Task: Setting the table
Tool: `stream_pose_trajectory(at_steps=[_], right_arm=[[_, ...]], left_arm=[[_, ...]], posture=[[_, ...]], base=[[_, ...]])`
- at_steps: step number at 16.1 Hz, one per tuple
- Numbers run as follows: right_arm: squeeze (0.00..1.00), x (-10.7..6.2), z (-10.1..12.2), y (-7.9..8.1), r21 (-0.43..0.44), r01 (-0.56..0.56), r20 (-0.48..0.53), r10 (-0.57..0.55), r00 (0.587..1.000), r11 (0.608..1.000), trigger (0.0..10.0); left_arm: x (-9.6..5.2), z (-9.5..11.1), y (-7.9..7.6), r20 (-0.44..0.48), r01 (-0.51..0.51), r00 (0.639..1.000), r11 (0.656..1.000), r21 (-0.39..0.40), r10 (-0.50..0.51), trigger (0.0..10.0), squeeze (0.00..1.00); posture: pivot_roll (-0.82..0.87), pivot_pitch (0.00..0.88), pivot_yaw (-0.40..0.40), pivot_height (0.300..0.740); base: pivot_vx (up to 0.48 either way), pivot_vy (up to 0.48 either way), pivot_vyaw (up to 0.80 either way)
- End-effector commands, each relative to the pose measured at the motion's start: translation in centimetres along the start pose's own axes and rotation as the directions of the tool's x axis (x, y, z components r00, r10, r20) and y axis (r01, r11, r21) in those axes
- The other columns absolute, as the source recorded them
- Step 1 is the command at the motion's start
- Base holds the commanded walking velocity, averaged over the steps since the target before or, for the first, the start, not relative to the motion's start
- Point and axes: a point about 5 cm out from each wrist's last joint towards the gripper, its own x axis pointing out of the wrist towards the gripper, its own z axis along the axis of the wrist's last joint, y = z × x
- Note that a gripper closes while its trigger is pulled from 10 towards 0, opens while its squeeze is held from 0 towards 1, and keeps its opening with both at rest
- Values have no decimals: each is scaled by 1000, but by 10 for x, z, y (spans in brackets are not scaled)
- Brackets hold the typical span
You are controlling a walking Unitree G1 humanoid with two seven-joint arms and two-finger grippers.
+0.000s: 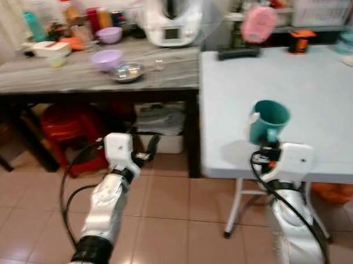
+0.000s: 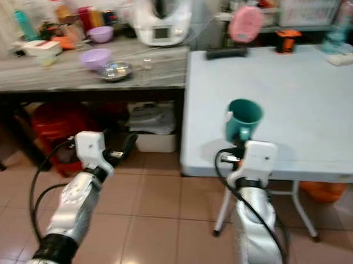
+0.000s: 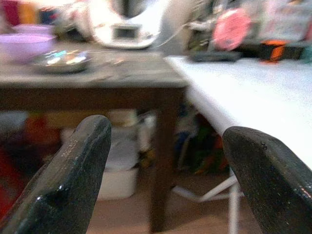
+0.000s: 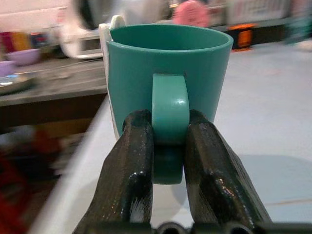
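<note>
Our right tool (image 4: 168, 161) pinches the teal mug (image 1: 269, 120) by its handle, keeping it upright above the white counter's (image 1: 317, 96) near edge for setting down, while our left tool (image 3: 165, 180) hangs spread and empty.

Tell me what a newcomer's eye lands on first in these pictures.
First, the teal plastic mug, held upright by its handle in the right gripper above the near edge of the pale blue folding table. Next, the left gripper, open and empty, low before the grey wooden side table. On that table stand a lilac bowl beside a shiny metal dish and a white kitchen machine.
</note>
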Motion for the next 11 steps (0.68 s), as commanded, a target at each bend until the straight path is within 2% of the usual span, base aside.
stream_pose_trajectory(at_steps=[1,11], right_arm=[[0,2,6,2,-5,-16,26,16,1000,1000,10000],[0,2,5,3,-11,-29,25,29,999,1000,10000]], left_arm=[[1,2,2,7,-6,1000,1000,7,6,10000,0],[0,0,2,3,-3,1000,1000,16,3,10000,0]], posture=[[-161,0,119,740],[-157,0,116,740]], base=[[0,405,0],[0,408,0]])
